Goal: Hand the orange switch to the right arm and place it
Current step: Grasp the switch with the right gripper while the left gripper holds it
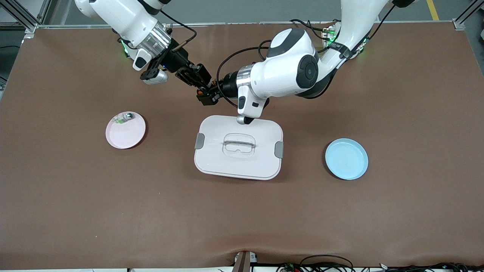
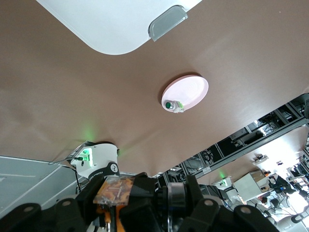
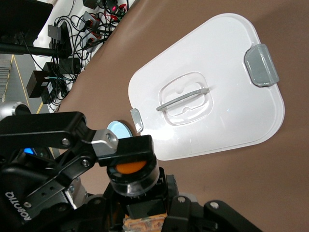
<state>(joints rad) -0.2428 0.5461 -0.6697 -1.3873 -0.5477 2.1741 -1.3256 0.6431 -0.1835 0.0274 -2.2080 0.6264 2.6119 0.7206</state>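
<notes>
The orange switch point(image 3: 131, 169), a black cylinder with a round orange cap, hangs in the air between both grippers. My right gripper point(image 3: 140, 193) is shut on its lower body. My left gripper point(image 2: 169, 198) is also shut on it, its fingers point(image 3: 104, 142) clamped around the cap end. In the front view the two grippers meet over the brown table mat beside the white box: the right gripper point(image 1: 196, 77) comes from the right arm's end, the left gripper point(image 1: 208, 97) from the left arm's. Only a speck of orange point(image 1: 200, 91) shows there.
A white lidded box point(image 1: 211, 158) with grey clips and a handle sits mid-table. A pink plate point(image 1: 130, 136) toward the right arm's end holds a small clear greenish part point(image 1: 124, 118). A blue plate point(image 1: 346, 158) lies toward the left arm's end.
</notes>
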